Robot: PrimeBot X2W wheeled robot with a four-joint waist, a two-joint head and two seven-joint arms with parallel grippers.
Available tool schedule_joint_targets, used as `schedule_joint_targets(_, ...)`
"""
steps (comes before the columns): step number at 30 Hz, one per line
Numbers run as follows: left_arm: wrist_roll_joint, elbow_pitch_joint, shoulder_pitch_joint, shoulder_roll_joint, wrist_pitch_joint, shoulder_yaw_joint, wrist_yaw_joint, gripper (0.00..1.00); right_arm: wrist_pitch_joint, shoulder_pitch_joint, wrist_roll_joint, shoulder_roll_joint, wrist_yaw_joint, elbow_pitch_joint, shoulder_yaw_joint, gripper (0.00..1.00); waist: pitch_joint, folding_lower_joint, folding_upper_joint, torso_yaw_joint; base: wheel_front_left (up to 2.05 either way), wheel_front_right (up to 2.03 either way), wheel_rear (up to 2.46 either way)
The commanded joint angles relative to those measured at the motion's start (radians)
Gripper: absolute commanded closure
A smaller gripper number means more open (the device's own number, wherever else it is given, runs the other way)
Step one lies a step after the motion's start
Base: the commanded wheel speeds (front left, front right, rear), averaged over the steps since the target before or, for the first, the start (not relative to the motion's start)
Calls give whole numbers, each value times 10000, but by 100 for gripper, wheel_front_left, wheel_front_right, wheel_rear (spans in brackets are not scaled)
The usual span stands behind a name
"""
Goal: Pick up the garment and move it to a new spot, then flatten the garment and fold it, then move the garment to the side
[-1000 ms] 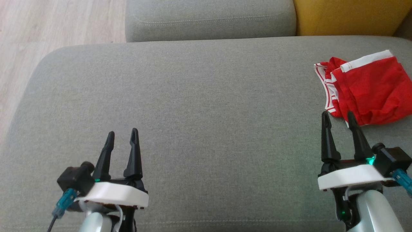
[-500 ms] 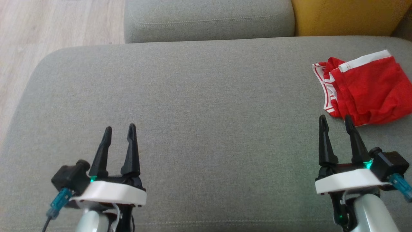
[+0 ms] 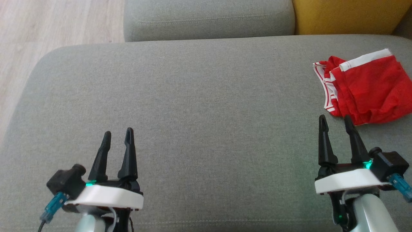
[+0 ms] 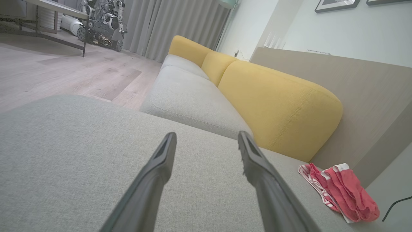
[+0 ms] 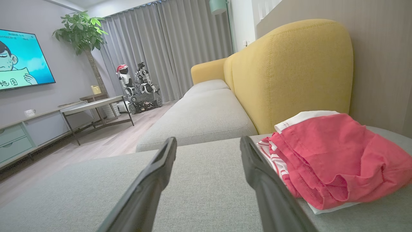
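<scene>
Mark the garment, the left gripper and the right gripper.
garment [image 3: 370, 91]: head view, middle of red cloth
left gripper [image 3: 118, 130]: head view, between its fingertips
right gripper [image 3: 334, 117]: head view, between its fingertips

You've got one readable bit: far off to the left of the right gripper [image 5: 207, 141], the television [image 5: 22, 61] shows a cartoon sheet [image 5: 11, 83] marked 地图. The small line along its top edge is too tiny to read.

The left gripper [image 4: 206, 135] hangs over the grey cushion [image 4: 64, 145], fingers spread and empty. The red garment [image 4: 347, 193] lies folded far right, near the yellow backrest [image 4: 276, 106]; what may be another robot [image 4: 103, 27] stands distant.
</scene>
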Motion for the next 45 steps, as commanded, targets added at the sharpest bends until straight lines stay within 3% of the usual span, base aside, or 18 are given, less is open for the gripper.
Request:
schedule_joint_targets(1, -47, -314, -331, 41, -51, 413, -58, 0, -137, -311, 15, 17, 65, -327, 233, 0, 12, 1, 0, 0, 0, 0, 0)
schedule_joint_targets(15, -355, -284, -351, 41, -51, 479, -187, 0, -159, -357, 115, 21, 65, -247, 319, 0, 37, 1, 0, 15, 0, 0, 0)
schedule_joint_targets(16, -364, 48, -2, 0, 0, 115, -171, 100, -67, -7, 81, 4, 0, 32, 52, 100, 36, 1, 0, 16, 0, 0, 0)
schedule_joint_targets(21, -439, 704, 250, -14, 24, 60, -159, 100, -39, 270, 165, 11, -1, 663, 77, 100, 34, 1, 0, 14, 0, 0, 0)
schedule_joint_targets(45, -2617, 934, -34, 99, 596, 444, -302, 100, 544, 150, 2759, -63, 11, 603, -107, 100, 12, 1, 0, -32, 0, 0, 0)
